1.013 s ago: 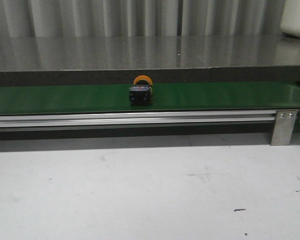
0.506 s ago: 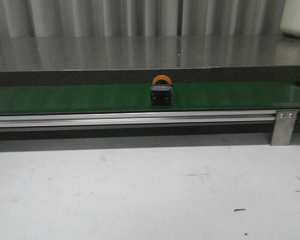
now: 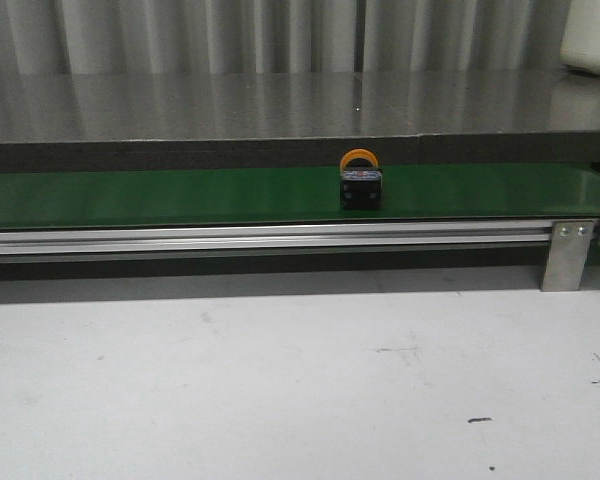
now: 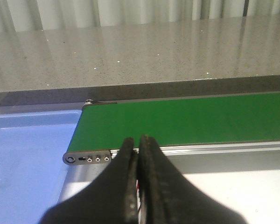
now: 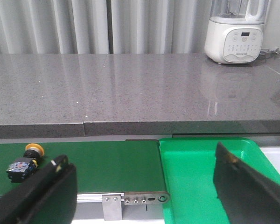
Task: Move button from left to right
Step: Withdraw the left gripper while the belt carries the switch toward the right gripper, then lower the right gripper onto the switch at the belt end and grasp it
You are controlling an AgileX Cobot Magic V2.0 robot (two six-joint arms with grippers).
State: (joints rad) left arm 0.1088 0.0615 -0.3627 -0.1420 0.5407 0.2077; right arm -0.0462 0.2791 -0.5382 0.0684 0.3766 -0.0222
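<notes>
The button (image 3: pixel 360 186) lies on the green belt (image 3: pixel 180 195), seen from the front and from the right wrist, where the right gripper (image 5: pixel 142 186) stands wide open, while the left wrist view shows the closed left gripper (image 4: pixel 137 142), a blue tray (image 4: pixel 28 154) and an empty stretch of the belt.

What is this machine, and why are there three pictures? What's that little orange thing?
It is a robot with two arms. One camera looks forward over the table; the other two sit on the arms' wrists. The long green strip is a conveyor belt. On it lies the button, a small black box with an orange cap, touched by nothing. The left gripper has its black fingers pressed together, holding nothing. The right gripper is wide open, also empty. At the belt's ends sit a blue tray and a green tray. The white machine on the counter behind is a blender.
</notes>
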